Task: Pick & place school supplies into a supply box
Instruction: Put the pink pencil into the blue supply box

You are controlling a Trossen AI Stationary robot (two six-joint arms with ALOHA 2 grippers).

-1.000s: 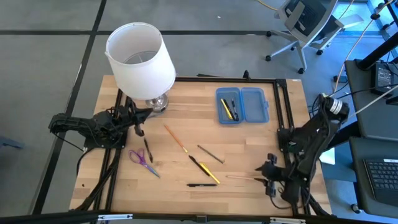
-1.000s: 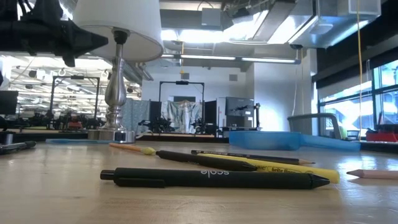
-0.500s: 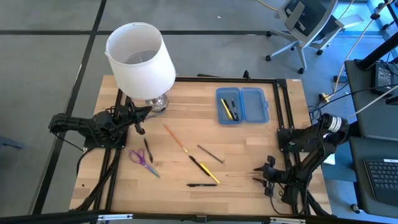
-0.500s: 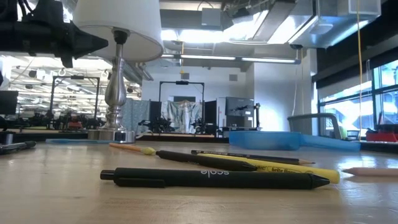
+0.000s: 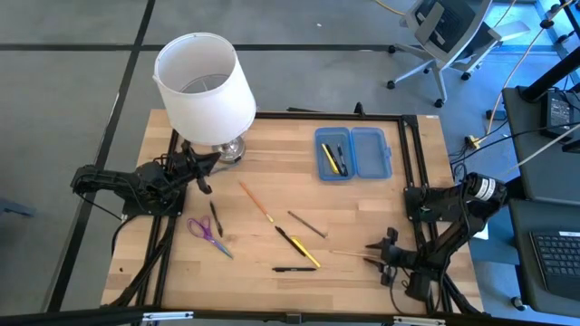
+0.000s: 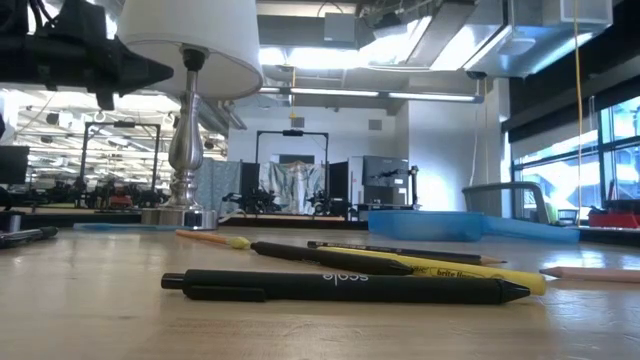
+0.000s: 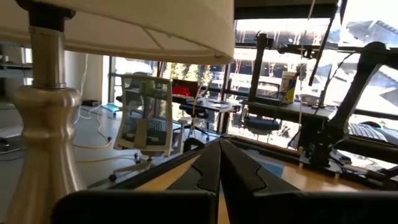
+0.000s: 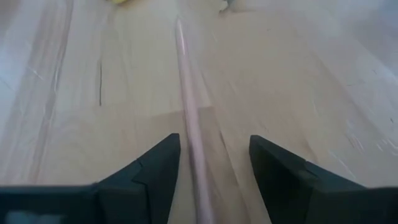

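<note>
Where the pale wooden counter (image 5: 362, 208) shows its grain, a thin tan pencil (image 8: 189, 124) lies flat between the spread fingers of the right claw (image 8: 211, 180), which stands open and low over it near the counter's front right. Seen from above, that pencil (image 5: 349, 255) reaches from the claw (image 5: 376, 256) toward a yellow pen (image 5: 305, 253).

Slim supplies are scattered mid-counter: an orange pencil (image 5: 255, 201), a grey pencil (image 5: 307, 224), a matte black pen (image 5: 294, 269) and small purple-handled scissors (image 5: 209, 237). At the counter's back sits the supply box (image 5: 353, 153), translucent blue plastic with rounded corners, both halves lying open and a few pens in one half.

By the lamp base hangs the left claw (image 5: 202, 175), its fingers (image 7: 219, 168) pressed together on nothing. A smooth white lampshade (image 5: 204, 86) tops a polished metal stem (image 7: 45, 118).

Only the level view catches the black pen's white lettering (image 6: 345, 287) and the workshop beyond, with bright ceiling lights. An office chair (image 5: 444, 36) stands on the grey floor.
</note>
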